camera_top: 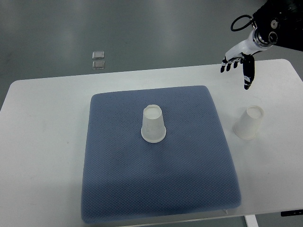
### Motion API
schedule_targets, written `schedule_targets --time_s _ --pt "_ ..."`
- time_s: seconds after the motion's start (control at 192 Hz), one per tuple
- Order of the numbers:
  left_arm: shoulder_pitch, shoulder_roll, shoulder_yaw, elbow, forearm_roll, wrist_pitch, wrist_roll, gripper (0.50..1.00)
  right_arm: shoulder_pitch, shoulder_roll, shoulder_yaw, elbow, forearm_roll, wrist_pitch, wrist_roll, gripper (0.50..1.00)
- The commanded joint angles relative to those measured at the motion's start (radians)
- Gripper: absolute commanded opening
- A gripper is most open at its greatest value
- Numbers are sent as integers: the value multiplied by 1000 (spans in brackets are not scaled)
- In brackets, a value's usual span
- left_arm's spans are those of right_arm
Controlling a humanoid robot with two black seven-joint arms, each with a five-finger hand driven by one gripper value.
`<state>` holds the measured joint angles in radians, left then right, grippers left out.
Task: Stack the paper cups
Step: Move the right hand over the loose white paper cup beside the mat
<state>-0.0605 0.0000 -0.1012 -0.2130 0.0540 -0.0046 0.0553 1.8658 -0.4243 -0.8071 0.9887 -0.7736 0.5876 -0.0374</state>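
We've got two paper cups here, both white and both flipped upside down, so the wide rim sits on the surface and the narrow base points up. The first cup [154, 124] stands roughly in the middle of a blue-grey mat [118, 189], a bit toward the far side. Its long axis runs straight up, and from our steep angle we mostly look down on the flat base with the tapered wall flaring below it. The second cup [249, 122] sits off the mat, on the bare white table [42, 142] just to the right of the mat's edge. Same taper, same smooth papery look, and it appears to lean a little in the picture, which may only be the camera angle.

The mat is a squarish pad with rounded corners and a fine dotted, woven-looking texture. It looks soft, and it covers the middle of the tabletop. Nothing lies between the two cups except the mat's right edge.

Our right hand [239, 64] hangs above the far right corner of the table, well apart from both cups. The fingers are loosely spread and pointing down, holding nothing; they're dark with white segments, and a black cable loops off the wrist. The left arm doesn't show.

Beyond the table, on the grey floor, there are two small clear squares [98, 59].
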Motion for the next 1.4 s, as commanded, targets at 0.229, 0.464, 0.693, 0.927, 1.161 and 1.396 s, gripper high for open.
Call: schedule_targets --time_s 0.229,0.464,0.693,0.927,1.161,1.396 --pt "1 0 0 -9 1 0 0 1000 276 -295 -15 315 13 23 -15 928" --pt "1 0 4 -16 1 0 0 1000 361 -419 -15 386 13 23 -15 928" --pt "-1 0 6 -14 0 0 0 1000 335 -412 -15 384 8 23 -39 928" --pt "1 0 6 -14 0 0 0 1000 184 -358 -12 374 5 23 -59 928" --pt "1 0 6 -14 0 2 0 1000 42 -326 2 329 7 -72 -64 926" --pt "1 0 6 -14 0 2 0 1000 -65 -291 6 309 16 -262 -65 926"
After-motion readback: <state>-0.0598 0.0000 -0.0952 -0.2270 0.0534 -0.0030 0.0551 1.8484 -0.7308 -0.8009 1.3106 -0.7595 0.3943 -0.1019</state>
